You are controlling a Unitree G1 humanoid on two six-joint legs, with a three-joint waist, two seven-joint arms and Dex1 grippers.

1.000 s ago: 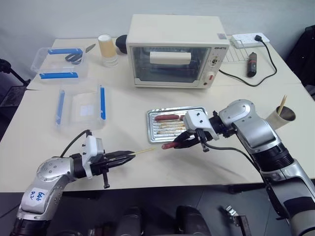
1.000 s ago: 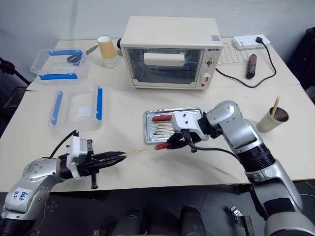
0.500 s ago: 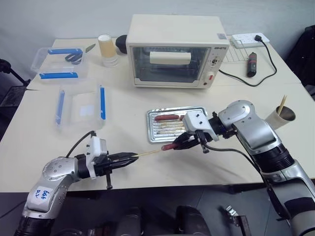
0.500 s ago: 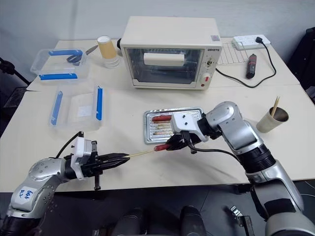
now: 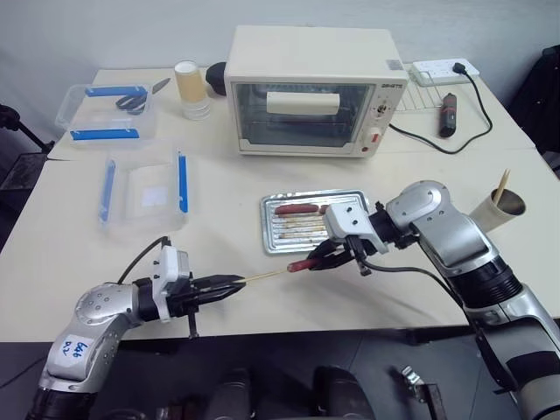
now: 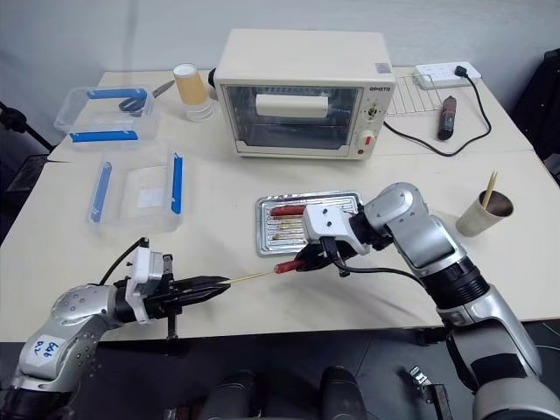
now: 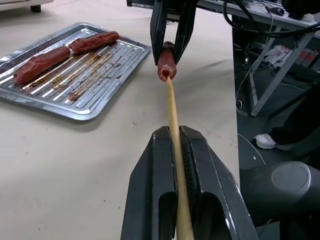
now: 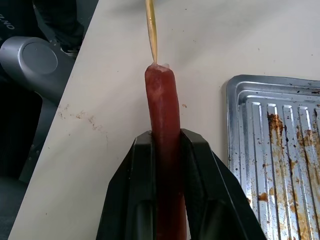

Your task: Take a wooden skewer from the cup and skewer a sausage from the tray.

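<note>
Over the cream table, just in front of the tray, my left gripper clamps the wooden skewer, its tip meeting end-on the sausage pinched in my right gripper, axes aligned.

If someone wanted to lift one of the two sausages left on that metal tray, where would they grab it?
Probably at its middle, coming from straight above. Each sausage lies flat and lengthwise on the ridged bottom of the tray, so its long sides are free. Fingers set across the width would close on the slim round body; the raised rim hinders a level approach.
</note>
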